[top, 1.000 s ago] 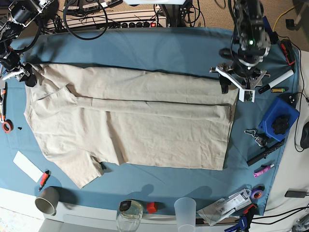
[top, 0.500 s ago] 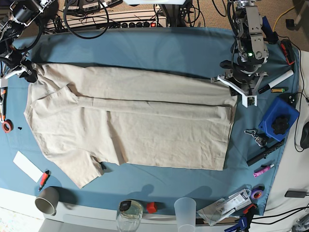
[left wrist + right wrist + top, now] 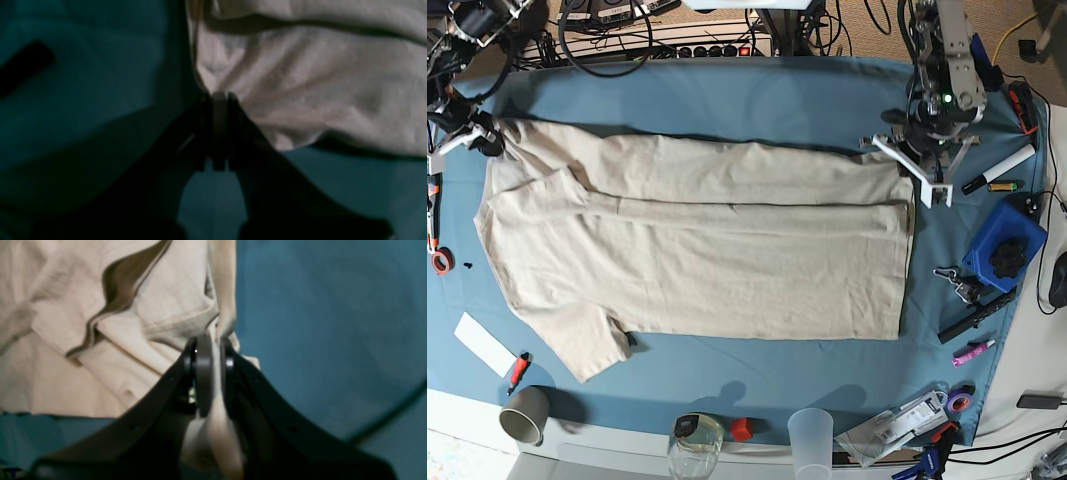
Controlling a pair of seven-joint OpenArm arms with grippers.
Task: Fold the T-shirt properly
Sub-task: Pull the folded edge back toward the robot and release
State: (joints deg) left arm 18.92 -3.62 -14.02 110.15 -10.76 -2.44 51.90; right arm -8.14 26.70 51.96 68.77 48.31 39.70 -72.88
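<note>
I see the blue tablecloth (image 3: 757, 100) covering nearly the whole table, with a bare strip free along its far side and a narrower free strip along the near side. The T-shirt (image 3: 697, 270), beige, lies spread flat across the middle, its far part folded over so a long fold line runs side to side; one sleeve sticks out toward the near-left corner.

My right gripper (image 3: 479, 140) at the far-left corner is clamped on the shirt's shoulder edge; in the right wrist view the right gripper (image 3: 210, 356) has fabric pinched between closed jaws. My left gripper (image 3: 905, 165) sits at the shirt's far-right corner; in the left wrist view the left gripper (image 3: 218, 100) is clenched on the cloth's edge.

Right table edge is crowded: a blue box (image 3: 1004, 245), white marker (image 3: 999, 168), black pen (image 3: 975, 318), pink marker (image 3: 973, 351). Near edge: paper cup (image 3: 524, 413), clear plastic cup (image 3: 810, 438), glass jar (image 3: 695, 440). Left edge: white paper slip (image 3: 483, 344), red tape roll (image 3: 440, 262). No writing I can read.
</note>
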